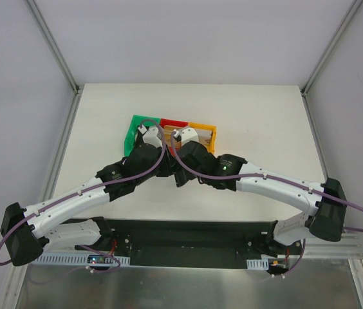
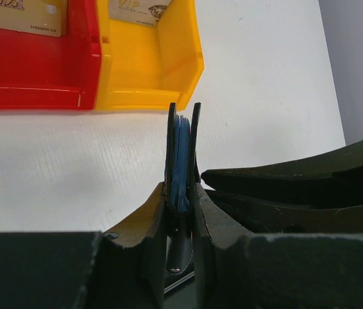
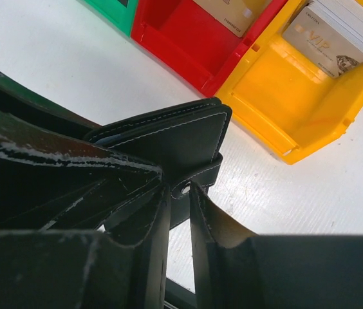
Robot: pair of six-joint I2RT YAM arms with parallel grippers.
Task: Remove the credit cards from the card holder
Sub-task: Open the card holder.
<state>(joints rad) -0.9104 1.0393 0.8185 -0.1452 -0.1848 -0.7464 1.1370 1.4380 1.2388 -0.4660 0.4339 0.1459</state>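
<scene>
1. The card holder [image 2: 181,154] stands on edge over the white table [image 2: 53,167], near the yellow bin [image 2: 149,77]. The left gripper [image 2: 180,190] clamps it low down, jaws narrow and pressed on both black covers.
2. The right gripper [image 3: 180,193] has its jaws narrow astride the holder's snap strap. I cannot tell whether the pads actually press it.
3. The holder looks light and soft. Its covers should flex and the strap flop, so a hold near the fold seems steadiest.
4. The credit cards [image 3: 336,32] are thin, stiff and probably slick, so they are best pinched by an exposed short edge.
5. The left wrist view shows the holder edge-on, with blue inner panels between the covers and no tan edge showing.
6. The right wrist view shows the stitched outer face and the snap. It also shows a card stack in the yellow bin and one tan card in the red bin [image 3: 188,38].
7. From above, the wrists hide the holder and both sets of fingers.
</scene>
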